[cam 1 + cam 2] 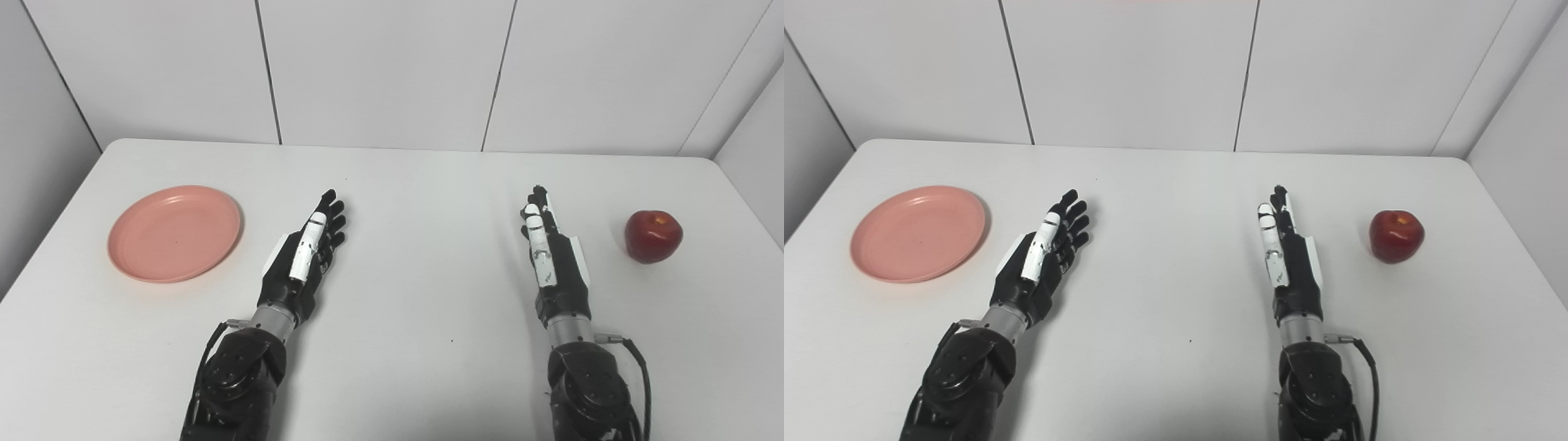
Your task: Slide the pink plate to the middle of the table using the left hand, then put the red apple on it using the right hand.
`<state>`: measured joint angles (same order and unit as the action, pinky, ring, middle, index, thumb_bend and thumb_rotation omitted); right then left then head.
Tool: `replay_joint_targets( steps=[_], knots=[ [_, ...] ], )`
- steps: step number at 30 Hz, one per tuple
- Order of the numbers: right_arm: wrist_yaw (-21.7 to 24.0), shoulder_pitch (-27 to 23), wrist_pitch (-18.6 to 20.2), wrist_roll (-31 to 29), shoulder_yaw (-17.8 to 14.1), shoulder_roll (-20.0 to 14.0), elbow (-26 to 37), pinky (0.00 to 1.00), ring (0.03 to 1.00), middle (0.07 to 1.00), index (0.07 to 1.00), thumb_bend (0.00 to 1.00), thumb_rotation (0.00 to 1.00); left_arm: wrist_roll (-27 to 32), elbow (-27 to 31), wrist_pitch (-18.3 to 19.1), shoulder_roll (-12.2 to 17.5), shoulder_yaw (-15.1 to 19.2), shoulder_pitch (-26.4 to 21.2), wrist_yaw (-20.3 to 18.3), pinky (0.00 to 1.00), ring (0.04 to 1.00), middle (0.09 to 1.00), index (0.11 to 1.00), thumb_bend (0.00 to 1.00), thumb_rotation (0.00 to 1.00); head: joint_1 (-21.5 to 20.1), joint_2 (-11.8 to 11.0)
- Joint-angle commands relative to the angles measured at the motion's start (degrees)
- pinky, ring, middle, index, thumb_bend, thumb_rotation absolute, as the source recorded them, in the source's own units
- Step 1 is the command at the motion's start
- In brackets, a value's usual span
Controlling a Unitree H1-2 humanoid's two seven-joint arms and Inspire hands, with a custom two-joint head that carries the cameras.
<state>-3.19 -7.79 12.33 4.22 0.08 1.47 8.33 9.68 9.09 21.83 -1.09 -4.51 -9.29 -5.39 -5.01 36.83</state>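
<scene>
Black left robot hand (304, 254), right robot hand (551, 257): white thumb covers, silver wrists (black cables trailing).

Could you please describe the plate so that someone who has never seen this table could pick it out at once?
Start from the white table and look to its left side, beyond the open left hand. There lies the plate, round, shallow and empty. It is the only pink thing; the apple sits far off on the right.

bare table (404, 294) between plate (174, 233), apple (653, 236)
</scene>
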Motion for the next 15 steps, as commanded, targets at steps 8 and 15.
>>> replay_joint_targets(
  steps=[8, 15],
  knots=[
    [-0.2, -1.6, -0.3, 0.1, 0.0, 0.1, 1.4, 0.98, 0.967, 0.988, 0.995, 0.20, 1.00, 0.6, 1.4, -0.7, -0.5, 0.1, -1.5, -0.6, 1.00, 1.000, 1.000, 1.000, 0.39, 1.00, 0.1, -0.1],
    [-0.2, -1.7, 0.0, -0.4, -0.3, 0.4, 1.6, 0.98, 0.972, 0.991, 0.997, 0.20, 1.00, 0.4, 1.3, -0.7, -0.3, 0.0, -1.6, -0.6, 1.00, 1.000, 1.000, 1.000, 0.39, 1.00, 0.2, -0.1]
  ],
)
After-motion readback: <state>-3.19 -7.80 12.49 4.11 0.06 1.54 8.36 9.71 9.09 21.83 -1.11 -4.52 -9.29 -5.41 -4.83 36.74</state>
